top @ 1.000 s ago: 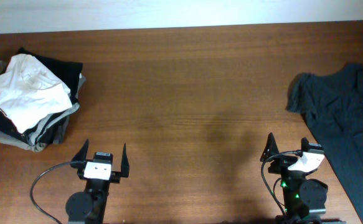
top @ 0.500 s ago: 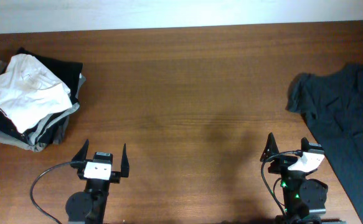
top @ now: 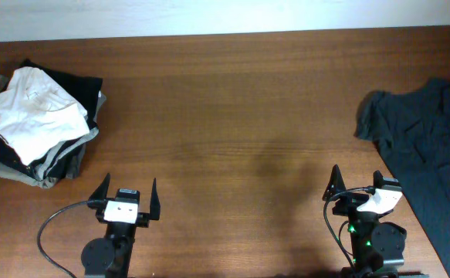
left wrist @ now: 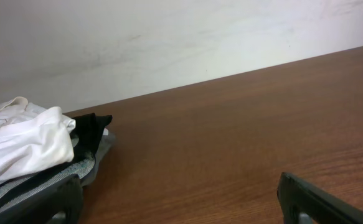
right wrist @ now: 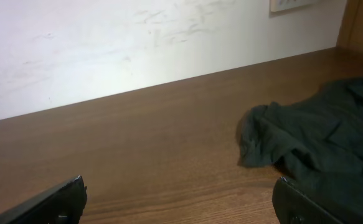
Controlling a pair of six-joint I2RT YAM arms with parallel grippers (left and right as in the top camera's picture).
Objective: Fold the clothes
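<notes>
A dark grey-green garment (top: 433, 154) lies crumpled and unfolded at the right edge of the table; it also shows in the right wrist view (right wrist: 318, 143). A stack of folded clothes (top: 35, 123), white piece on top of black and grey ones, sits at the far left and shows in the left wrist view (left wrist: 32, 149). My left gripper (top: 126, 194) is open and empty near the front edge, right of the stack. My right gripper (top: 356, 184) is open and empty near the front edge, just left of the dark garment.
The brown wooden table (top: 232, 116) stretches between the stack and the dark garment. A white wall (left wrist: 169, 37) runs behind the table's far edge. A black cable (top: 55, 224) loops by the left arm's base.
</notes>
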